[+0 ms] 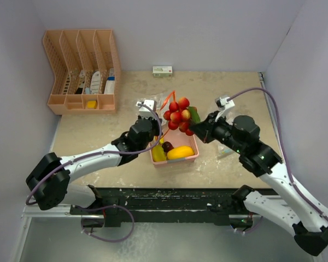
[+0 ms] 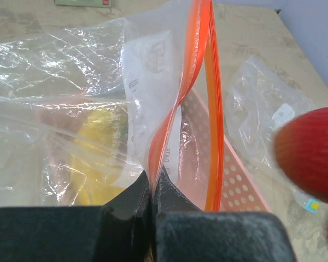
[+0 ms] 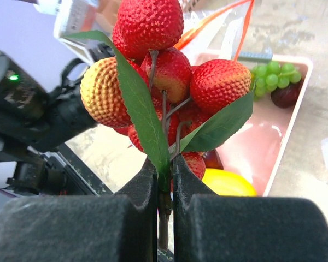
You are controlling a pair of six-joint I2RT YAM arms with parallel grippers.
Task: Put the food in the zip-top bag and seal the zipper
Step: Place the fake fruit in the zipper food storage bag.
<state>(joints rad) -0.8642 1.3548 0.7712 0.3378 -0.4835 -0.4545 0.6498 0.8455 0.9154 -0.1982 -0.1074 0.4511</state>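
Observation:
My left gripper [image 2: 153, 183] is shut on the orange zipper edge [image 2: 199, 65] of the clear zip-top bag [image 2: 87, 71], which stands with its mouth open above the pink basket [image 1: 192, 156]. My right gripper [image 3: 164, 169] is shut on the stem of a bunch of bumpy red fruits [image 3: 153, 49] with green leaves. That bunch [image 1: 179, 113] hangs in the air just right of the bag's mouth [image 1: 168, 99]. In the basket lie a yellow banana [image 1: 158, 153], a yellow-orange mango [image 1: 181, 153], green grapes [image 3: 270, 73] and a dark plum [image 3: 287, 94].
A peach desk organiser [image 1: 82, 71] stands at the back left and a small box [image 1: 162, 70] at the back wall. Another clear plastic bag [image 2: 262, 120] lies on the table right of the basket. Walls close in both sides.

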